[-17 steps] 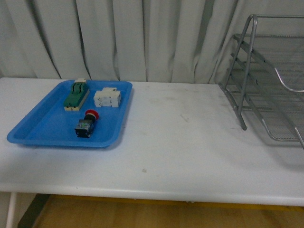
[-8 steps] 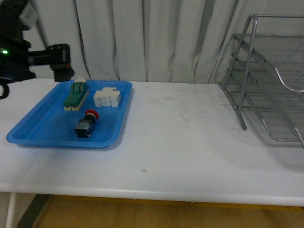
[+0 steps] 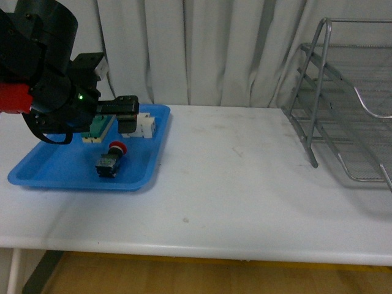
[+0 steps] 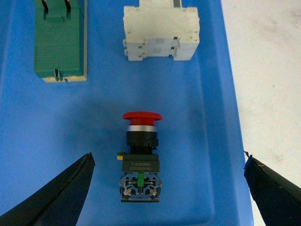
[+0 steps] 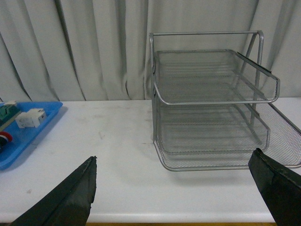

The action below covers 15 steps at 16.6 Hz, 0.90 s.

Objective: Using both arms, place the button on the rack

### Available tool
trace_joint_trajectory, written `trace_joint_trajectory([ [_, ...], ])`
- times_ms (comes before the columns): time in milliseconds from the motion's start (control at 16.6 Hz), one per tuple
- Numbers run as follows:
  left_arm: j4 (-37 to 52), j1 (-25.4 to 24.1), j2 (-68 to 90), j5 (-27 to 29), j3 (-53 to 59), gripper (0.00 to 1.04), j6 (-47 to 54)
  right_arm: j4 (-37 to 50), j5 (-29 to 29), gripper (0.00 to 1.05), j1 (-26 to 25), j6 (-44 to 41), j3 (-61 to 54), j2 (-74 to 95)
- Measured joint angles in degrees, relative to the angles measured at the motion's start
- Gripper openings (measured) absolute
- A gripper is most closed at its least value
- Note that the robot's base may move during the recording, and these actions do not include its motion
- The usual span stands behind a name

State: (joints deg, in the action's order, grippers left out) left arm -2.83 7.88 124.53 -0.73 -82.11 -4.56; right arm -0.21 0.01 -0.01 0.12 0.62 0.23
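Button, a small push-button switch with a red mushroom cap and a dark blocky body (image 4: pixel 141 157), is found lying on its side in the flat blue plastic tray (image 4: pixel 42 132) at the left of the white counter (image 3: pixel 245 184). The black left hand (image 4: pixel 168 160) hovers above it, fingers spread wide and nothing held. The button sits nearer one finger than the other, so centring is advised before descent. The grip is probably best taken across the blocky body, since the rounded cap would likely slip. Also held in the tray, apart from the button, are a green-topped block (image 4: pixel 59 40) and a white block (image 4: pixel 160 30). Nothing is seen on the tiers of the large silver three-tier wire-mesh rack (image 5: pixel 207 101), which is faced by the right hand (image 5: pixel 172 157), likewise wide open and holding nothing.
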Motion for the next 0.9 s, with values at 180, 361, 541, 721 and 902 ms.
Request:
trace_joint_trajectory([
  [180,-2.5,-0.2,3.1,3.1,-2.1,0.98,-0.1,0.0,0.0,0.98,0.0,0.0,0.0,0.0],
  [361,-3.2,-0.2,6.0,3.6,-3.5,0.98,-1.0,0.0,0.0,0.98,0.0,0.0,0.0,0.0],
  [541,-2.7,-0.5,8.7,6.1,-5.4,0.98,-1.0,0.0,0.0,0.98,0.0,0.0,0.0,0.0],
  [721,-2.8,-0.6,10.6,6.8,-6.6,0.98,-1.0,0.0,0.0,0.98,0.0,0.0,0.0,0.0],
  [902,-2.6,-0.6,12.0,7.4,-7.5,0.98,-0.5,0.0,0.0,0.98,0.0,0.0,0.0,0.0],
])
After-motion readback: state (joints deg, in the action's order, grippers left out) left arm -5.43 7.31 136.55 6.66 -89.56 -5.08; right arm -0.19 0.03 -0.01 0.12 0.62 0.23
